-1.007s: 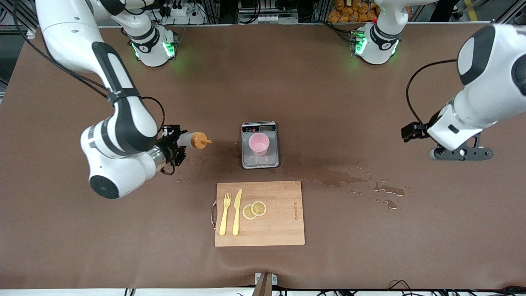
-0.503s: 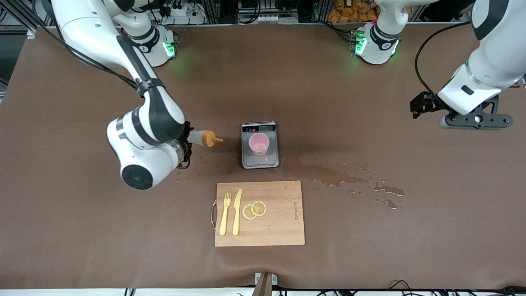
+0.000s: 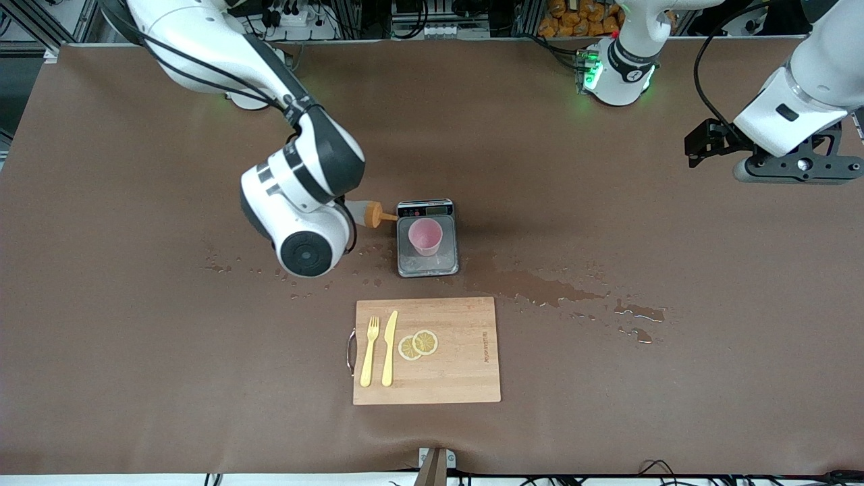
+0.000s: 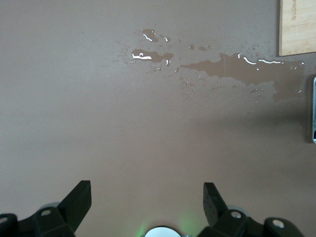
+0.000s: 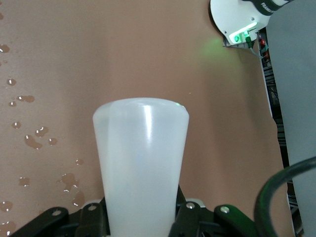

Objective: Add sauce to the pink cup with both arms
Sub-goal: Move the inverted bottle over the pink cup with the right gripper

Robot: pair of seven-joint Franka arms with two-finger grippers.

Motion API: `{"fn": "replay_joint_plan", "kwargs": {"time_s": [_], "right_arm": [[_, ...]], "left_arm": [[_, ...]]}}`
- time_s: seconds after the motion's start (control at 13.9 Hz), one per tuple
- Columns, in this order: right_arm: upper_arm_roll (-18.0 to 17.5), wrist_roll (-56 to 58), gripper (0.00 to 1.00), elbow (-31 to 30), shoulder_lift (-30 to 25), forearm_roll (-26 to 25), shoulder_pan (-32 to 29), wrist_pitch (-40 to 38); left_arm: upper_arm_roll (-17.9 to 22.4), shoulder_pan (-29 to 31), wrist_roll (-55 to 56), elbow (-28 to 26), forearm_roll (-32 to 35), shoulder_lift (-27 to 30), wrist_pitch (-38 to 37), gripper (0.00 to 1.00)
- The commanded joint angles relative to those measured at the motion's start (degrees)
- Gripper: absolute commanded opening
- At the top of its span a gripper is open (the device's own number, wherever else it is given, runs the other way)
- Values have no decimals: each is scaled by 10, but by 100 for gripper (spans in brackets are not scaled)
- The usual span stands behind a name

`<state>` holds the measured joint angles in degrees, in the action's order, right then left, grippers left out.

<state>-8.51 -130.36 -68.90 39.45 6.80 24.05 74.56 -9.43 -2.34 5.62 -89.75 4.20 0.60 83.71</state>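
Toward the right arm's end of the table: right gripper (image 5: pixel 143 219) pinched narrow around the sauce bottle (image 3: pixel 368 213), gripping low on the translucent body. Held on its side above the table, orange nozzle aimed at the scale (image 3: pixel 426 260), tip about at the scale's edge and short of the cup. Presumably carried sideways so nothing drips before the nozzle is over the target. Gripped by the soft body, probably so that a tighter pinch can push sauce out.

Mid-table: pink cup (image 3: pixel 425 235) upright on the scale's platform, mouth open upward, looking empty from above. Set on the scale most likely so the dose can be weighed.

Nearer the front camera than the scale: wooden cutting board (image 3: pixel 459 364) with a yellow fork (image 3: pixel 368 351), a yellow knife (image 3: pixel 389 347) and two lemon slices (image 3: pixel 418 344), none of it needed for this step.

Beside the board, toward the left arm's end: wet spill (image 3: pixel 540 290) spread across the brown table cover (image 3: pixel 135 378).

At the left arm's end: left gripper (image 4: pixel 146 190) spread wide, holding nothing, raised over bare table, waiting well apart from the cup.

Judged step: bring the nozzle over the cup, tip it down, squeeze.
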Motion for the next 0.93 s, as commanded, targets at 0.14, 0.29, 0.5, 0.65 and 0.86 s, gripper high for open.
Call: {"fn": "replay_joint_plan", "kwargs": {"time_s": [0.14,0.29,0.5,0.65,0.86], "right_arm": [[6,-42,43,29,9,-53,32,-63],[7,-49,43,31,9,-58,35,-76],[16,-49,43,32,25,-99,54,-95],[18,-52,43,33,26,-106,57,-105],[21,-52,42,45,28,-106,53,-109]], "left_arm": [[60,-25,-5,4,-49,21,-16,100],[60,-24,-2,4,-54,22,-13,100],[56,-18,-2,5,-54,21,-3,100],[56,-18,-2,4,-54,20,2,100],[56,-17,-1,3,-55,19,15,100]]}}
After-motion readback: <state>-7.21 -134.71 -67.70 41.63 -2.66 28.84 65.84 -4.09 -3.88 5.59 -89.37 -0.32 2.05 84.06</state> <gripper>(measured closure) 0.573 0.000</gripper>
